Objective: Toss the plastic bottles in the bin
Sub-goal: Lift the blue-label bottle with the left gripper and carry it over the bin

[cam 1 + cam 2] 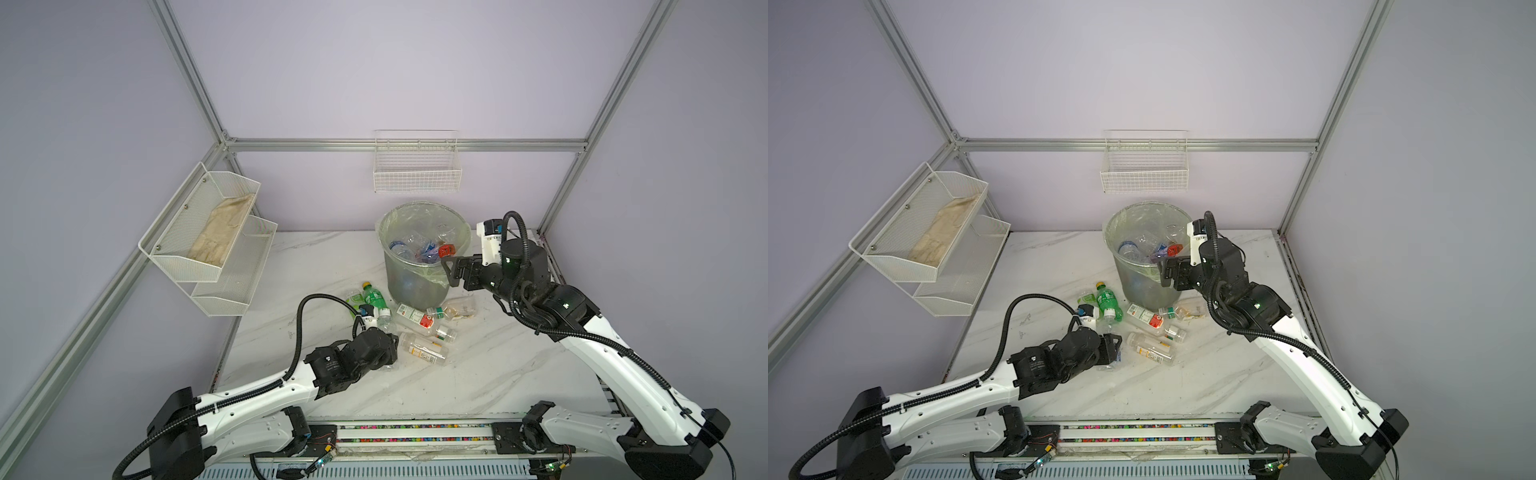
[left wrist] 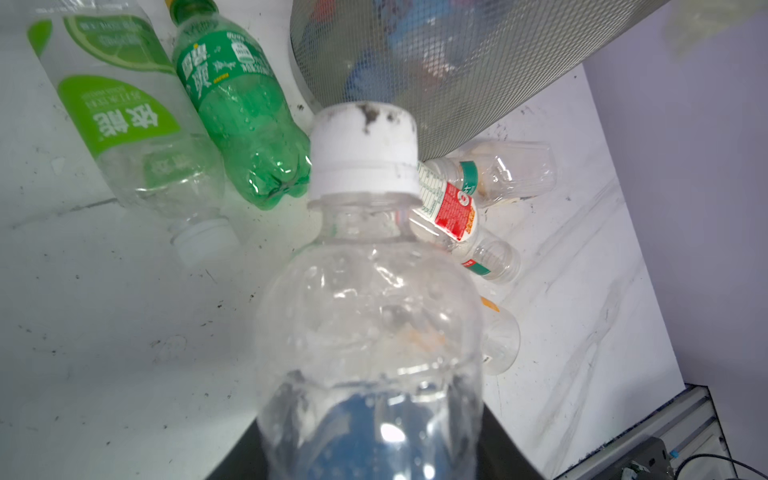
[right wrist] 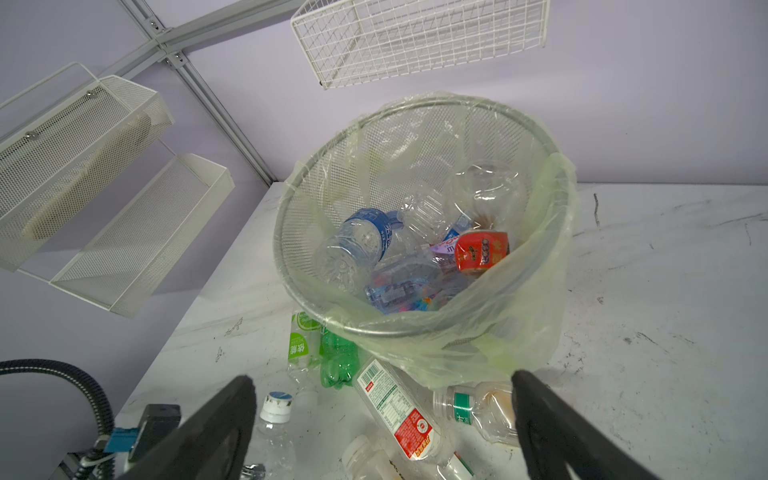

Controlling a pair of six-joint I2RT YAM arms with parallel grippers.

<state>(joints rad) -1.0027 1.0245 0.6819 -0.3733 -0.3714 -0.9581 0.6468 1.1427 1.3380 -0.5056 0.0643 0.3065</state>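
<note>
Left pincer (image 1: 390, 351) low, tight around a white-capped bottle (image 2: 365, 316); right pincer (image 1: 449, 272) high, agape beside the bin (image 1: 409, 284).

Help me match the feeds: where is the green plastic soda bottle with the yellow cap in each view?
Top view: green plastic soda bottle lies left of the grey mesh bin.
Top view: bottle, same place.
Left wrist: bottle beside the bin's mesh.
Right wrist: bottle by the bin's base.
Shared landmark: the bin.
</note>
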